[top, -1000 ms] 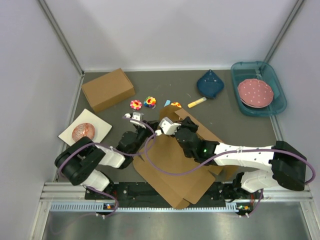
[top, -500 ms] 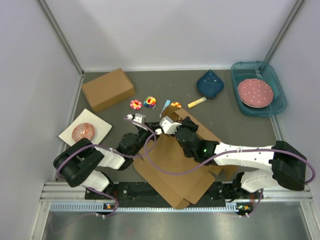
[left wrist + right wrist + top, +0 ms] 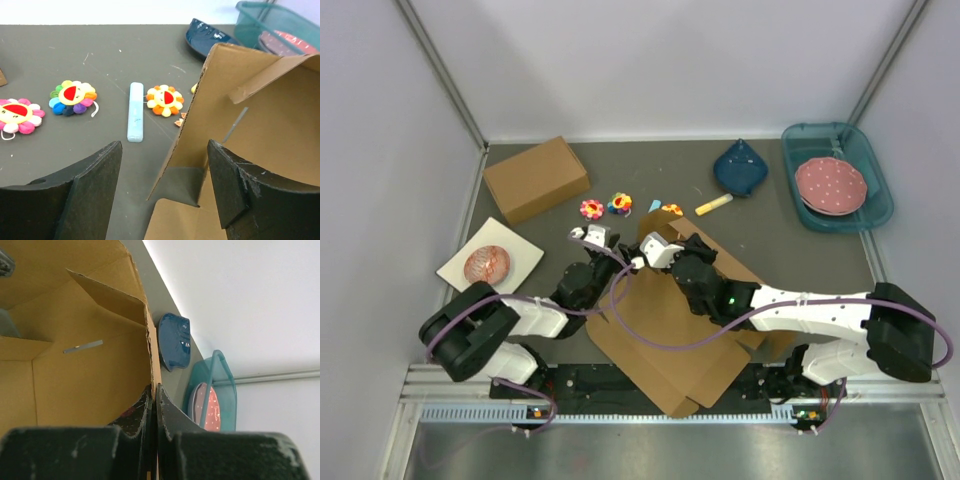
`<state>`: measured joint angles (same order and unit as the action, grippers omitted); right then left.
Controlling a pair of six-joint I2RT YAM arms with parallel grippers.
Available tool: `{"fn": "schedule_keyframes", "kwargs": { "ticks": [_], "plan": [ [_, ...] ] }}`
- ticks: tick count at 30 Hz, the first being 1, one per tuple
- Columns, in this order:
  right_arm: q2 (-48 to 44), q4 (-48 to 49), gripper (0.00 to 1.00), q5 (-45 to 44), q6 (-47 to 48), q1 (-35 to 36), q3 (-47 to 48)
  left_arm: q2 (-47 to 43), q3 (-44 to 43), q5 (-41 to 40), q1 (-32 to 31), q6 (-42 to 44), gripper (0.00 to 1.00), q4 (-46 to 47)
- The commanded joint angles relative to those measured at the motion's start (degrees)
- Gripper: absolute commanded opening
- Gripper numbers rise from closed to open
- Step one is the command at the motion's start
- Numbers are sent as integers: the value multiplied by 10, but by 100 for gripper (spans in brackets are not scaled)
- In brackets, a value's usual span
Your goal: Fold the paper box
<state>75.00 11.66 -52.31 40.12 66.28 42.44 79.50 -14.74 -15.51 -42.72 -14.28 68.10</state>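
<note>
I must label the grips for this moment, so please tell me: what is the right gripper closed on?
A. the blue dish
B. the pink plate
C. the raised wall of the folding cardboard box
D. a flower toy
C: in the right wrist view the right gripper is shut with the edge of the cardboard box wall between its fingers; the blue dish and pink plate lie beyond, untouched.

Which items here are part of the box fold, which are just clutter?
In play: paper box, right gripper pinching its raised wall, left gripper open at its edge.
Clutter: closed brown box, flower toys, blue stick, dark blue dish, teal tray with pink plate, reddish disc on white card.
</note>
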Motion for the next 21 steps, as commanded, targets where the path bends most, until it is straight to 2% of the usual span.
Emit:
{"fn": "schedule_keyframes", "kwargs": {
  "ticks": [1,9,13,16,17,20,21],
  "plan": [
    [7,-50,0,62,-62,10,-10,53,-38,6,7,48,74,19],
    [9,-45,0,71,-65,10,-12,122,-89,50,17,69,73,34],
    [10,-45,0,71,-66,10,-13,130,-104,66,19,76,68,39],
    [11,-45,0,73,-69,10,-14,130,-109,88,19,88,58,37],
    [11,-45,0,73,-70,9,-15,130,-108,92,19,91,51,39],
    [10,-46,0,72,-70,10,-15,127,-102,107,20,92,39,44],
    [10,-47,0,72,-69,10,-14,122,-99,108,19,86,31,46]
  ]
}}
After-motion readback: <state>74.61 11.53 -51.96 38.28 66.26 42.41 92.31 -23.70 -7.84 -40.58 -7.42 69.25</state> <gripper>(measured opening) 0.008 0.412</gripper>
